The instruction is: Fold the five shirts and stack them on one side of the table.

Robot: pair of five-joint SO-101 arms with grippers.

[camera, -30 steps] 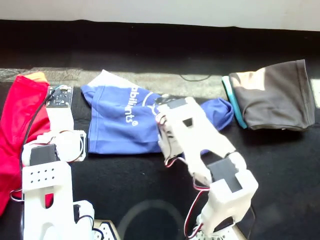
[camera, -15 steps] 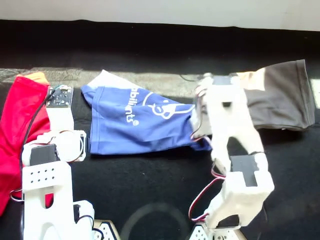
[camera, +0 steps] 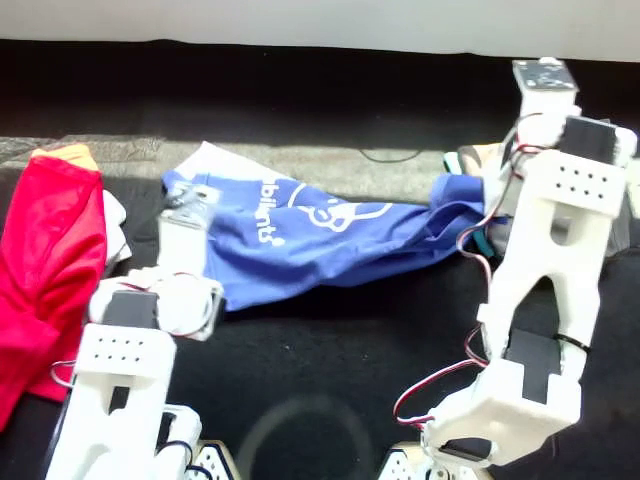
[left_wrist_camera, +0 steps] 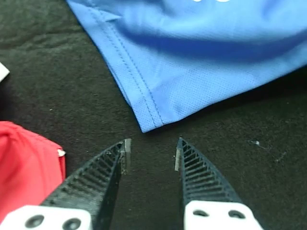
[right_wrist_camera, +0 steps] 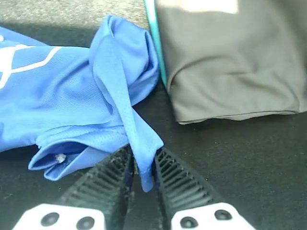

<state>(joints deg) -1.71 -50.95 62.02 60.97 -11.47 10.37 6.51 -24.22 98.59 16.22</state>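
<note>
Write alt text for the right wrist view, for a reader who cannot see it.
The right gripper is shut on a fold of the blue shirt, which lies crumpled on the black table. Next to it sits a folded grey shirt with a teal edge along its side.

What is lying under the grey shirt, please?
Under the grey shirt a thin teal edge sticks out on the side facing the blue shirt, probably another folded garment. The rest is covered, so I cannot tell what else lies below.
</note>
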